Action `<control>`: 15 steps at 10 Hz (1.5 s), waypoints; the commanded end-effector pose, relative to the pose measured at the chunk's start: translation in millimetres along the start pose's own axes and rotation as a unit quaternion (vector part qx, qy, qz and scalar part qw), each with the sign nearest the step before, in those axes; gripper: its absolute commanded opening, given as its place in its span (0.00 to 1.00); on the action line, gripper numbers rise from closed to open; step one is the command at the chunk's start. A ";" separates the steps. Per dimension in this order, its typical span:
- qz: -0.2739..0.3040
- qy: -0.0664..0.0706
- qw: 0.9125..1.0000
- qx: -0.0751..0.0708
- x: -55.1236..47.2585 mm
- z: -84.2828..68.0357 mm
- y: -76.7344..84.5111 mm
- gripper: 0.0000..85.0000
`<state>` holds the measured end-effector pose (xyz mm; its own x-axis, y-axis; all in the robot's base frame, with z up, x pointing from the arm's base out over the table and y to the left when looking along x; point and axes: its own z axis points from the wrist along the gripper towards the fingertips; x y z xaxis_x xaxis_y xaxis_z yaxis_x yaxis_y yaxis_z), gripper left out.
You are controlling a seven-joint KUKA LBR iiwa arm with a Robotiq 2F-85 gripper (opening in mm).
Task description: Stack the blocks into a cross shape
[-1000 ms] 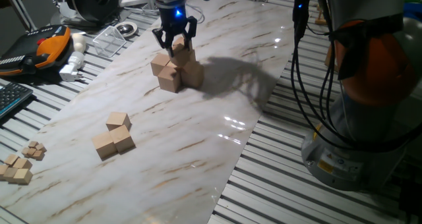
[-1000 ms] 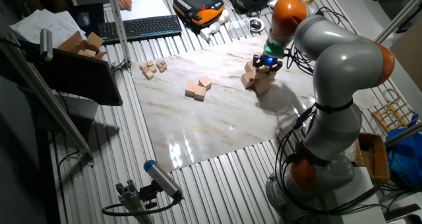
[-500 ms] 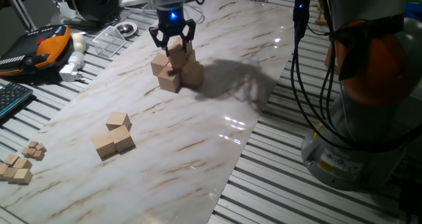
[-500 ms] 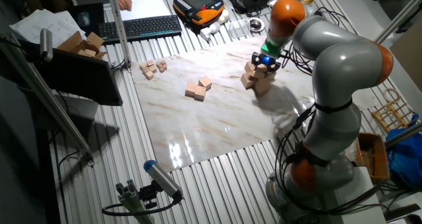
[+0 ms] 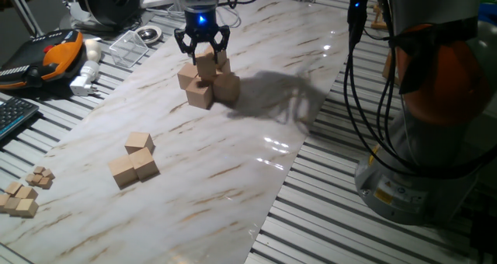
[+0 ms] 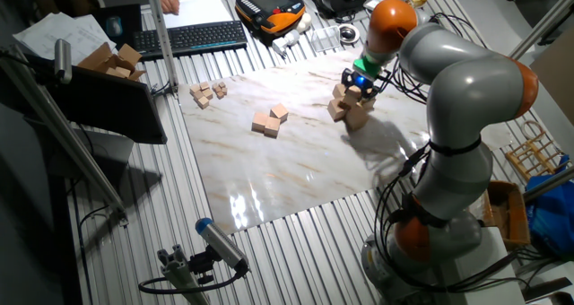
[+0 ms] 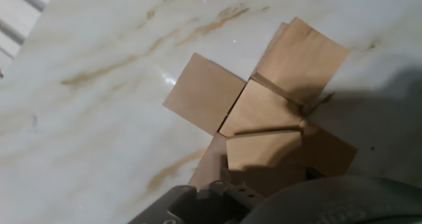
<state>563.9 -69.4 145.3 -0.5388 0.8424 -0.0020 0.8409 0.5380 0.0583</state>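
Cross (image 5: 205,79) partly built at the far end of the marble sheet (image 5: 233,163): several blocks touching on the sheet, one more resting on top; three spare blocks (image 5: 133,160) left near the middle of the sheet, well apart from the build, so judged roughly half done; tiny cubes (image 5: 23,192) off to the left, untouched. Gripper (image 5: 201,45) hung at the top block (image 5: 206,63), fingers closed on it, holding it. Compared with a second earlier: shifted slightly sideways at the same height, still holding the top block; other blocks unmoved.
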 end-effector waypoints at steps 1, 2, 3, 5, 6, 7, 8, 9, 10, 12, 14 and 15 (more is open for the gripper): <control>0.395 -0.027 0.918 0.001 -0.1 0.2 -0.1 0.00; 0.411 -0.030 0.911 0.000 -0.3 0.4 -0.2 0.00; 0.424 -0.032 0.905 -0.002 -1.5 1.3 -0.5 0.00; 0.444 -0.037 0.895 -0.010 -8.1 5.7 -2.0 0.00; 0.455 -0.037 0.890 -0.015 -9.5 8.0 -1.2 0.00; 0.470 -0.041 0.882 -0.018 -10.2 9.7 -0.5 0.00; 0.481 -0.044 0.875 -0.028 -10.4 9.6 -0.7 0.00; 0.494 -0.047 0.868 -0.032 -11.1 10.3 -0.8 0.00; 0.504 -0.052 0.861 -0.035 -12.1 11.7 -0.1 0.00; 0.515 -0.069 0.853 -0.036 -13.9 16.1 2.5 0.00; 0.519 -0.076 0.851 -0.028 -15.9 17.0 0.8 0.00; 0.517 -0.076 0.852 -0.026 -16.5 17.6 -1.2 0.00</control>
<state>572.7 -83.6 127.7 -0.0536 0.9972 -0.0529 0.9865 0.0611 0.1522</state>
